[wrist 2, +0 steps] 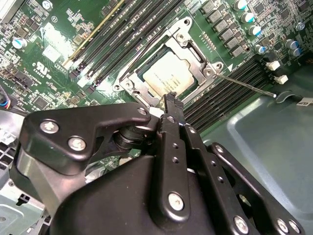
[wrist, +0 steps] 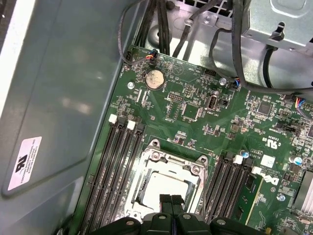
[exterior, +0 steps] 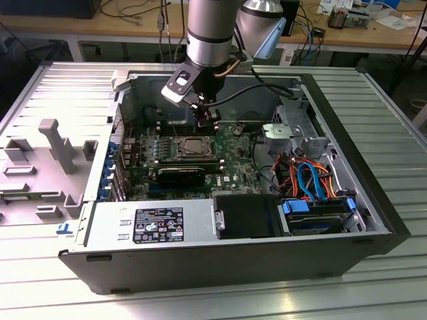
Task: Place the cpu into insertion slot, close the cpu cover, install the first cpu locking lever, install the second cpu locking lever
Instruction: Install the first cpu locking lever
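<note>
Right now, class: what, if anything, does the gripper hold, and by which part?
Nothing is held. The gripper is shut with nothing between its fingers, its tips by the edge of the cpu cover, which lies over the cpu.

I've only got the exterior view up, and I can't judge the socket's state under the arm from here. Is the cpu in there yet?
Observer: Yes. In the second wrist view the cpu is in place, with its grey top facing up.
Operator: Is the cover down over it?
Observer: It is. The cpu cover lies flat and frames the cpu through its window.
Operator: What about the levers?
Observer: One locking lever juts out from the cover's corner across the memory slots, not tucked alongside the cover.
</note>
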`<state>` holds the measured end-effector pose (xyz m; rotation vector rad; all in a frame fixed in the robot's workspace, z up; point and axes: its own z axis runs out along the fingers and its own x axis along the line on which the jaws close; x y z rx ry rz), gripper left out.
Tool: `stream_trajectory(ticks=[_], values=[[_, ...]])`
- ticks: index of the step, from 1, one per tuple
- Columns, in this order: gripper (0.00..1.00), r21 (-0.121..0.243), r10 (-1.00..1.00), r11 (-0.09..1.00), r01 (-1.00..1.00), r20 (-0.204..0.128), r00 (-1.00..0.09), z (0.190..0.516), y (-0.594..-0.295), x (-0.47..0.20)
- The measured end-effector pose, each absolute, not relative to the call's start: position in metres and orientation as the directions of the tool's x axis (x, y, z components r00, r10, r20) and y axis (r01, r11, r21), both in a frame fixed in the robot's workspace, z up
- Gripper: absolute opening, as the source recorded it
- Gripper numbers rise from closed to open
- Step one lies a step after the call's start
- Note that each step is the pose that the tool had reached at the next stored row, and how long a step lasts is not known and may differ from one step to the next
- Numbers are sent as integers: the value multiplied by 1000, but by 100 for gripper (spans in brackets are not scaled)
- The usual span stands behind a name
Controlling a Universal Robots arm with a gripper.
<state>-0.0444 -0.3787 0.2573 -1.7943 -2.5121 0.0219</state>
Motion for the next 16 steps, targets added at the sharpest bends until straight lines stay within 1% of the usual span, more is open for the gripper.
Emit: stream_trajectory(ticks=[16], values=[[11, -43, 942, 336, 941, 36, -335, 257, -379, -44]])
